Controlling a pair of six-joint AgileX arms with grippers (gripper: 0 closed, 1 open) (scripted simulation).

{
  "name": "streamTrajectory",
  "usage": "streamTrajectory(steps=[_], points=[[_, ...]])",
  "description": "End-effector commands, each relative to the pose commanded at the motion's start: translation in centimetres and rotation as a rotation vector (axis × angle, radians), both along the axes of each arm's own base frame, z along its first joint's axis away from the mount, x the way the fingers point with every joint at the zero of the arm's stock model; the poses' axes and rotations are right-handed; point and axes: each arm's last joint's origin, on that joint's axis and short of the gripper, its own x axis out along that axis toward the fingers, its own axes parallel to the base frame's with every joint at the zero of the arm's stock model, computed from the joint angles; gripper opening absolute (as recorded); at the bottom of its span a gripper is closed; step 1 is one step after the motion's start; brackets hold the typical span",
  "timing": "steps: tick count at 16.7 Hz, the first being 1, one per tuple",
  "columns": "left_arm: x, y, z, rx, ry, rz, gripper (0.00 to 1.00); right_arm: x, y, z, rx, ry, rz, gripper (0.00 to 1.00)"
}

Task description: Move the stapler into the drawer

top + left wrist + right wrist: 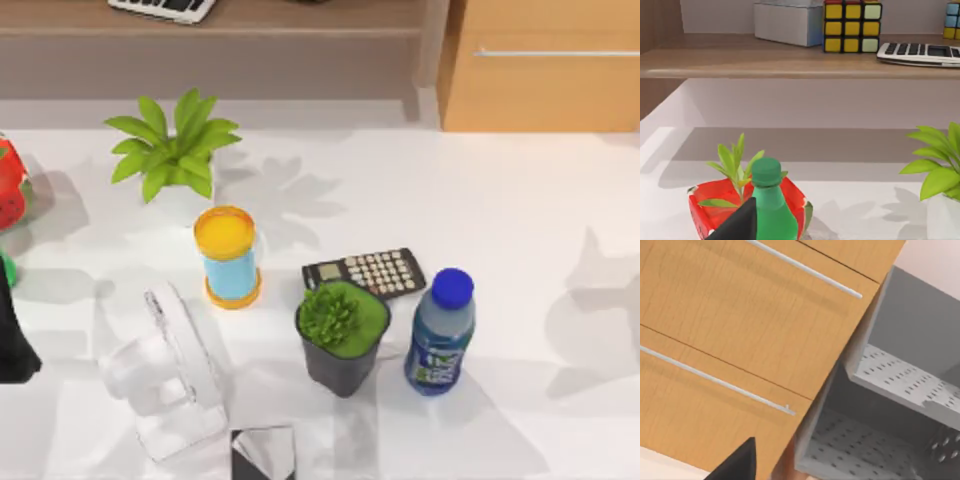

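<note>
- Fingers of both grippers: I cannot tell whether they are spread or closed, as just one dark tip of each shows at the edge of its own wrist view.
- The left gripper point(737, 225) hangs low just in front of a green bottle point(771, 205). The bottle stands against a red watermelon-patterned pot point(707, 205) at the table's left edge.
- A dark part of the left arm point(15, 345) shows at the left edge of the top view.
- The right gripper point(737, 462) hangs close in front of light wooden drawer fronts with thin silver bar handles. A grey perforated rack point(880, 440) is beside them.
- The stapler point(165, 370), a small black-and-silver thing, lies on the white table point(540, 240) at the front edge, left of centre, with no gripper touching it.
- The drawer point(545, 90) is at the back right, well apart from the stapler. Its front is flush and its handle point(555, 52) is horizontal.
- Between the two stand a yellow-capped blue cylinder point(230, 257), a calculator point(365, 272), a dark pot of greenery point(342, 335) and a blue bottle point(440, 335).
- A leafy plant point(175, 150) stands behind the cylinder.
- A brown shelf point(790, 55) at the back left carries a white calculator, a colour cube point(851, 25) and a white box point(787, 22).
</note>
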Motion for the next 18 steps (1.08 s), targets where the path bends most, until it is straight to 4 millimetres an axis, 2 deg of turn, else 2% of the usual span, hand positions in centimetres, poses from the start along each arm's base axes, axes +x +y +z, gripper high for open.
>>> streamTrajectory(steps=[4,7,10,13,15,18], points=[[0.0,0.0,0.0,0.000,0.000,0.000,1.00,6.5,1.1,1.3,-0.286,0.005,-0.005,1.00],[0.0,0.0,0.0,0.000,0.000,0.000,1.00,12.0,2.2,0.1,-0.503,0.008,-0.007,1.00],[0.0,0.0,0.0,0.000,0.000,0.000,1.00,17.0,3.5,-2.8,-0.703,0.013,-0.009,1.00],[0.0,0.0,0.0,0.000,0.000,0.000,1.00,20.8,4.8,-6.7,-0.875,0.017,-0.010,1.00],[0.0,0.0,0.0,0.000,0.000,0.000,1.00,22.4,5.4,-9.4,-0.968,0.019,-0.011,1.00],[0.0,0.0,0.0,0.000,0.000,0.000,1.00,23.9,6.1,-12.5,-1.066,0.023,-0.010,1.00]])
